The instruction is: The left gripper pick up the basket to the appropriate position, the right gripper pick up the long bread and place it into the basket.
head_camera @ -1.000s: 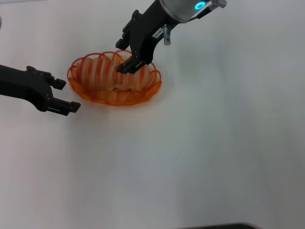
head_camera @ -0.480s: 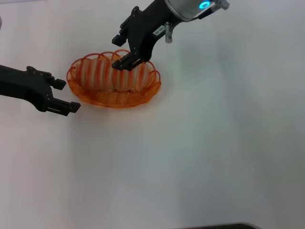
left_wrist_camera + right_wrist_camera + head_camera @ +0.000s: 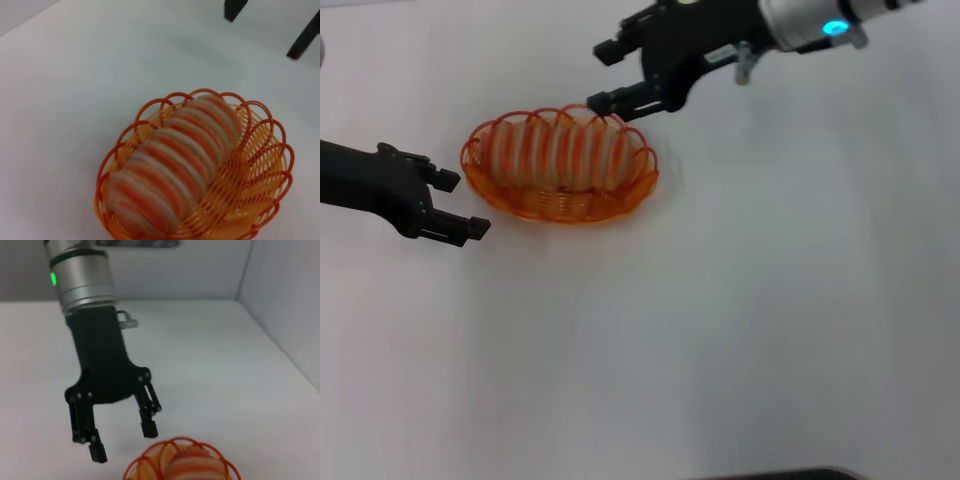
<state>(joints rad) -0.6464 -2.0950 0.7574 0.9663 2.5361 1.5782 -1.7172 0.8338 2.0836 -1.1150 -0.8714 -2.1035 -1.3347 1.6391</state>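
Left gripper [image 3: 460, 205] sits nearest the robot body, low over the white table [image 3: 740, 330] on the left side, fingers spread with nothing between them, tips just beside the basket [image 3: 560, 200] at its left end but not touching it as far as the head view shows. Same gripper also shows in the right wrist view [image 3: 122, 440], jaws parted, hanging just short of the basket rim [image 3: 182, 442]. Basket rests flat on the table, upper left of centre in the head view, long axis running left-right. Long bread [image 3: 555, 152] lies inside the basket, lengthwise along it, striped top up, both ends within the looped rim. Left wrist view confirms: long bread [image 3: 172, 165] is fully in the basket [image 3: 260, 195], sitting toward one side of it with bare orange wire floor showing on the other side. Right gripper [image 3: 610, 75] is farthest out, above and just behind the basket's far right rim, clear of the bread, fingers apart and holding nothing; its lower finger [image 3: 620, 100] looks close to the rim loops, though from this angle contact vs. a small gap is hard to call. Two dark finger tips at the edge of the left wrist view [image 3: 305, 37] are likely the right gripper's.
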